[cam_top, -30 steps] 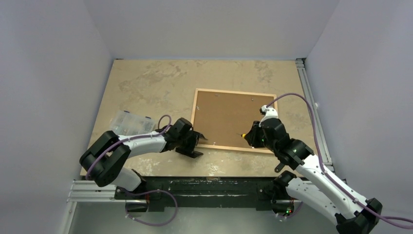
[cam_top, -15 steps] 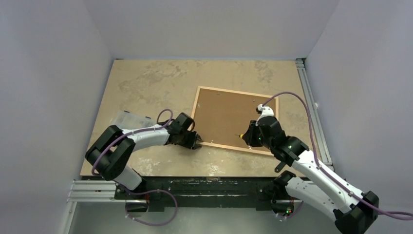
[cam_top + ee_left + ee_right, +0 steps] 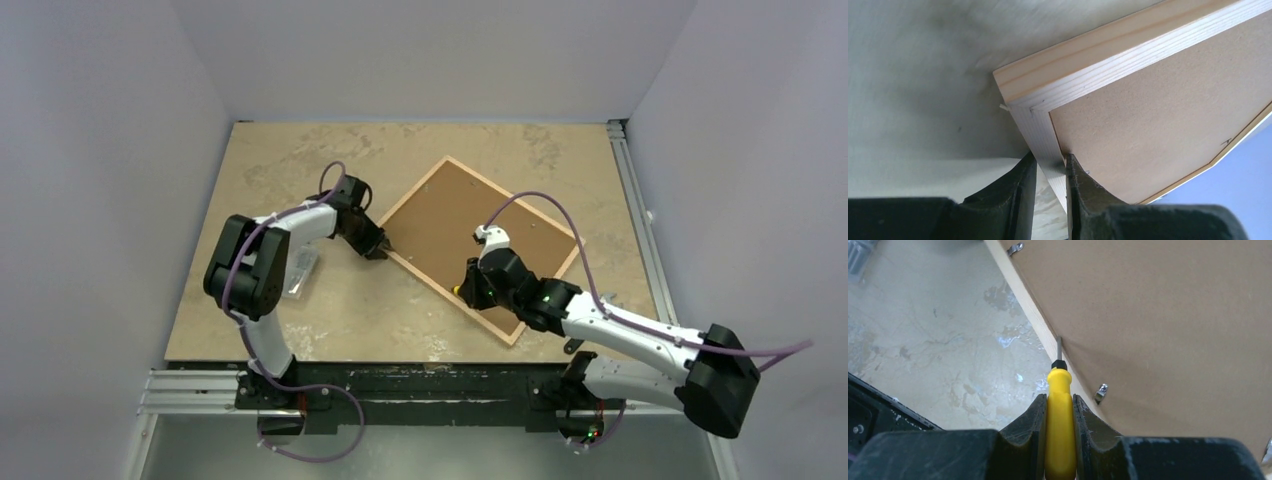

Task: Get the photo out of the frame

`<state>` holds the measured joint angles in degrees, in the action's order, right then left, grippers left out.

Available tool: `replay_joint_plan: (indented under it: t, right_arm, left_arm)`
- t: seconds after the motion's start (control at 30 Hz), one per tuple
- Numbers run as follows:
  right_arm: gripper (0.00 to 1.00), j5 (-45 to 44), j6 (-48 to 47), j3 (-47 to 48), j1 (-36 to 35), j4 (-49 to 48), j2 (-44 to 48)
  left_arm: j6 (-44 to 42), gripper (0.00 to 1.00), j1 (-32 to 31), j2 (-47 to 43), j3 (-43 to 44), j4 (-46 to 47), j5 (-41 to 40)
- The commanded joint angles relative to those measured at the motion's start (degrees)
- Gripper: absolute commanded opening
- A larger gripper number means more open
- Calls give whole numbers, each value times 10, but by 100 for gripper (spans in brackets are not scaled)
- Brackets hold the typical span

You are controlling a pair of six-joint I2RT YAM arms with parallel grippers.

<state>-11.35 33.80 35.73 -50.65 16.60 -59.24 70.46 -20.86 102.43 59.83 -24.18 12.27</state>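
The frame point(image 3: 400, 207) lies back-up on the table, turned diagonally, its brown backing board point(image 3: 480, 235) filling it. The photo is hidden under that board. My left gripper point(image 3: 381, 246) is shut on the frame's pale rail point(image 3: 1045, 145) just beside its left corner, one finger outside and one on the board point(image 3: 1148, 125). My right gripper point(image 3: 466, 288) is shut on a yellow screwdriver point(image 3: 1060, 405). The screwdriver's tip touches the seam between the rail point(image 3: 1023, 300) and the board point(image 3: 1158, 315) on the near-left side.
Small metal tabs point(image 3: 1100, 391) point(image 3: 1015, 248) sit along the board's edge. A clear plastic box point(image 3: 300, 272) lies on the table, partly under the left arm. An aluminium rail point(image 3: 640, 230) runs along the table's right edge.
The left gripper closed on the frame's corner rail and swung it away from the front edge, turning the frame diagonal. The right gripper followed leftward with the screwdriver.
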Motion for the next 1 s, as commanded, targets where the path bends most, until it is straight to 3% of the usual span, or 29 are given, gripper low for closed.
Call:
replay_joint_plan:
  t: [0.0,0.2,0.6,0.97]
  right_arm:
    - [0,-46,4,23,-36,-99,-56]
    - [0,-72,-33,76,-48,-143,-153]
    - [0,-109,-89,166,-54,-227,-274]
    - [0,-156,-109,228,-55,-215,-270]
  left_arm:
    - [-222,0,24,66,92,-86,37]
    - [-214,0,46,69,56,-30,63]
    - [-201,0,55,95,62,-21,95]
    - [-188,0,57,91,46,-7,105]
